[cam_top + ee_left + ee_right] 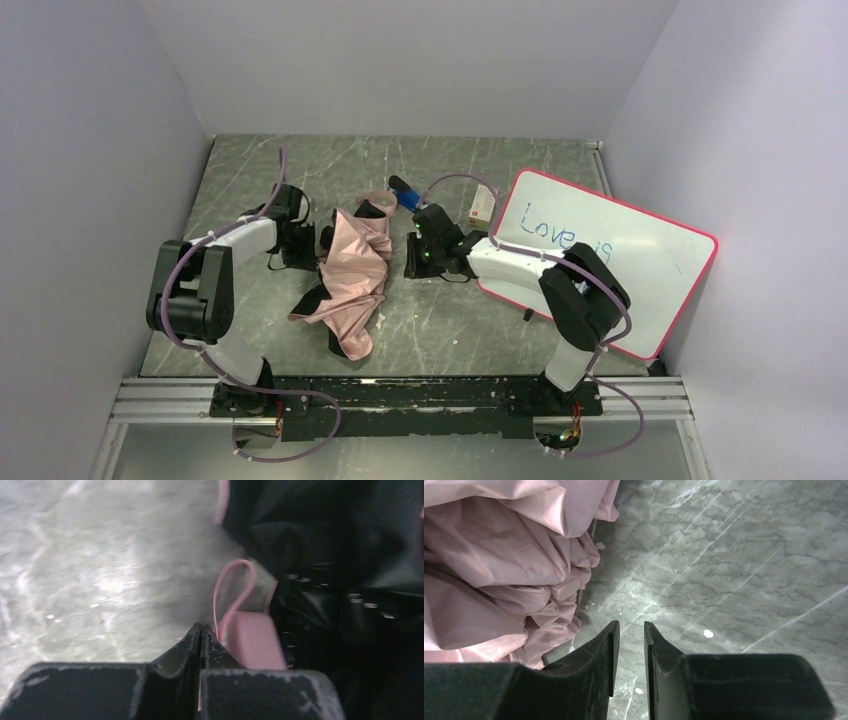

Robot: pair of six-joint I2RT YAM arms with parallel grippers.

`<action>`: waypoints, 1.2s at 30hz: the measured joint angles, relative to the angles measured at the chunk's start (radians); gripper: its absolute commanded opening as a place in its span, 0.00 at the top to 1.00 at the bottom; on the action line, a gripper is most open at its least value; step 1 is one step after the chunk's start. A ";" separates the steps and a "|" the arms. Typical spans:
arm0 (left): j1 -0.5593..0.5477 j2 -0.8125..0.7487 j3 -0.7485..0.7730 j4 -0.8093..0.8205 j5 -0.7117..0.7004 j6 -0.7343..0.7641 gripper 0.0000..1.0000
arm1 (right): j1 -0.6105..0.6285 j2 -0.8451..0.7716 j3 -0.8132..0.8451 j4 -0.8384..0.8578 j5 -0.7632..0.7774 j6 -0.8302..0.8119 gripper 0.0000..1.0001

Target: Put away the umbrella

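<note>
Fingers [182, 647] of the left gripper [201, 630] are pressing flat against each other with no gap showing. The pink strap [235, 577] is looping up just right of their tips. It seems to be running beside the right finger rather than between the two, so I am not counting it as caught. The pink handle [252, 642] is lying right beside those tips, with the black inside of the canopy spreading beyond it. The right gripper [630, 627] is hanging with its fingers [601, 647] a narrow slot apart, gripping nothing, over bare table [734, 570] just right of the pink fabric [499, 550]. The umbrella [352, 270] is lying as a loose, crumpled heap in the middle of the table, between the two grippers, its handle end towards the left one. I am judging it light, with soft, slick cloth that is likely to slide and bunch under a pinch, and thin ribs that are easy to bend. The handle is looking like the one stiff part, so I am treating it, or the strap, as the place to take hold.
</note>
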 measured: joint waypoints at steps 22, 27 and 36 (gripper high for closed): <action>-0.224 -0.083 0.015 -0.032 -0.048 -0.038 0.92 | -0.006 0.013 0.028 -0.068 0.103 -0.109 0.49; -0.224 -0.169 0.097 -0.057 -0.091 -0.006 0.83 | -0.009 -0.117 0.026 -0.100 0.169 -0.225 0.25; -0.224 -0.484 0.113 -0.047 -0.097 0.061 0.55 | -0.010 -0.246 0.053 -0.006 0.087 -0.470 0.11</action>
